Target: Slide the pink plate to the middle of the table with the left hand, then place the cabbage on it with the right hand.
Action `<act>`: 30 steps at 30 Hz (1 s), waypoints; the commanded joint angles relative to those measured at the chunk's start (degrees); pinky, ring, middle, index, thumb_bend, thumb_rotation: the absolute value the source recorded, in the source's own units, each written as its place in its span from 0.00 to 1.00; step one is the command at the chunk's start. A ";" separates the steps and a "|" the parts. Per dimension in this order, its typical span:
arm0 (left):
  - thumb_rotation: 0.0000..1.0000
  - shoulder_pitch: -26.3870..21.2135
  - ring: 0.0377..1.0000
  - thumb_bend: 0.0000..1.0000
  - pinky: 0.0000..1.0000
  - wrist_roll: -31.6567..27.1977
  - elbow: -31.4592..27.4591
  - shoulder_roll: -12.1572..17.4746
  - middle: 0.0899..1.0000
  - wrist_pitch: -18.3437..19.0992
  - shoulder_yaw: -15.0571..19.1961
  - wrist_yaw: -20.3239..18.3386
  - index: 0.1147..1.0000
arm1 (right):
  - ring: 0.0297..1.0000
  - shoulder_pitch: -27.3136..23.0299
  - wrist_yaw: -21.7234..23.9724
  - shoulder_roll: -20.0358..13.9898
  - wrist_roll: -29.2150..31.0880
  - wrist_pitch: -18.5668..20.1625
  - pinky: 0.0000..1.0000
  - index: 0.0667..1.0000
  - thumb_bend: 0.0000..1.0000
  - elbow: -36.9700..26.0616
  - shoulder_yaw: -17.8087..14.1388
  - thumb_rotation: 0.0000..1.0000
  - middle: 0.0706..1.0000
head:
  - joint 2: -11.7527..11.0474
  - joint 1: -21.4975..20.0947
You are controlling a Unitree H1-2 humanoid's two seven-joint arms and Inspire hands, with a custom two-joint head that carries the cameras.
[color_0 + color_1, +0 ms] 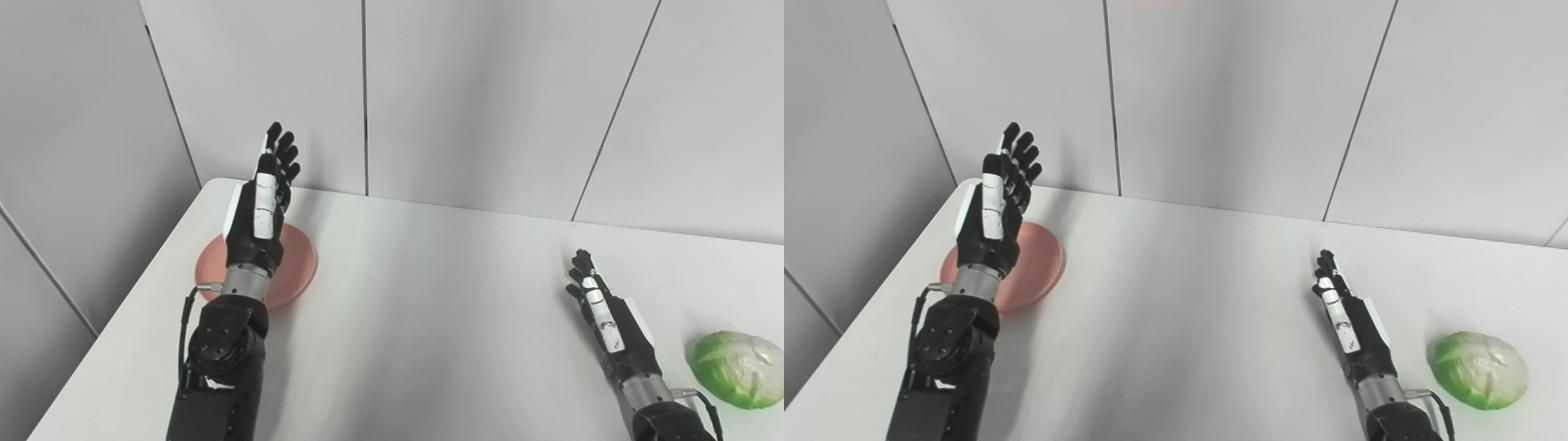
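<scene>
Pink plate (294, 269) sits under and just behind the left robot hand (264, 205), at the table's (429, 318) left side, not yet slid. That robot hand is raised, fingers spread, empty. Cabbage (738, 369) lies just right of the right robot hand (603, 315), spread, empty. Path clear.

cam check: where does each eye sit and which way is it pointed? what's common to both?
Left eye view: on the head, looking down and forward at the white table; both forearms show, left hand raised above the pink plate.
Right eye view: beside it, offset right, same aim; right hand low beside the cabbage.
Shared: table, plate, cabbage, both hands, panelled wall.
</scene>
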 commanded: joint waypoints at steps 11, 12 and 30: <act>1.00 -3.67 0.97 0.87 0.96 -1.22 0.73 3.35 0.99 -4.27 7.49 5.20 1.00 | 1.00 -0.09 1.44 -0.91 0.55 1.94 1.00 1.00 0.54 -0.18 -0.46 1.00 1.00 | -0.02 0.49; 1.00 -3.80 0.97 0.87 0.96 -1.58 1.45 3.63 0.99 -4.49 8.13 5.47 1.00 | 1.00 -0.08 1.28 -0.94 0.23 2.04 1.00 1.00 0.54 -0.42 -0.35 1.00 1.00 | -0.03 0.56; 1.00 -4.52 0.97 0.88 0.96 -3.49 12.12 7.17 0.98 -9.72 13.20 7.62 0.99 | 1.00 0.21 1.17 -0.96 0.20 2.66 1.00 1.00 0.52 -1.48 -0.55 1.00 1.00 | -0.73 1.91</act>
